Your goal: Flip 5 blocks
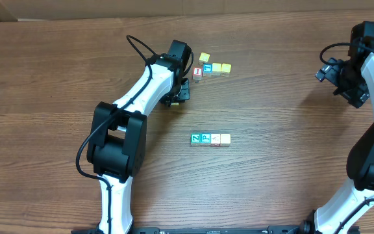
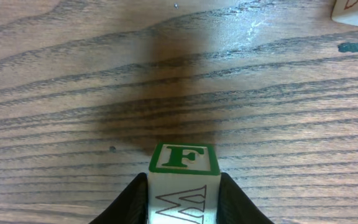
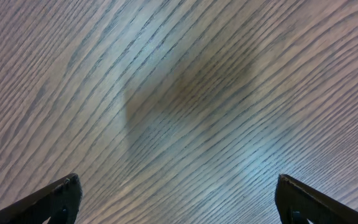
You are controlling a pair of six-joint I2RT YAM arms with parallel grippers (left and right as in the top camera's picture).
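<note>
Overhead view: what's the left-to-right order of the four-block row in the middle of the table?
Green-faced Z block → teal-faced P block → whitish block with faint red marks → plain tan block.

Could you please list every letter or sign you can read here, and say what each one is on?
"F": green, on the block in the left gripper.
"W": outlined, on that block's near side, cut off.
"Z": green block.
"P": teal block.
"I": red block in the upper cluster.
That cluster's other blocks and the row's two pale blocks: too small to read.
</note>
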